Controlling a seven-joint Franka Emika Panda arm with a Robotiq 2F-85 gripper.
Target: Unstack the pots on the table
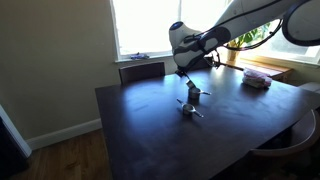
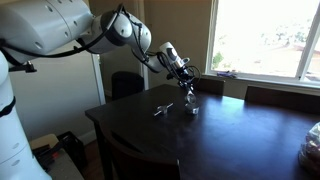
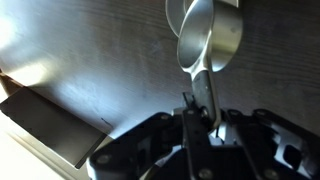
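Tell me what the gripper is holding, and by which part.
A pot, pinched by its thin handle between the fingers of the gripper.

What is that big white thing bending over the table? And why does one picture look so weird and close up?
That white thing is a robot arm. At its end is a claw for grabbing things. Two of the pictures come from cameras standing in the room, looking at the dark table from different spots. The weird close one comes from a camera on the arm's wrist, so you look right along the claw. In that picture the claw looks pinched shut on the thin handle of a small grey pot. A second pot lies on the table close by. Farther back sits a pink thing; it is too small to tell what it is.
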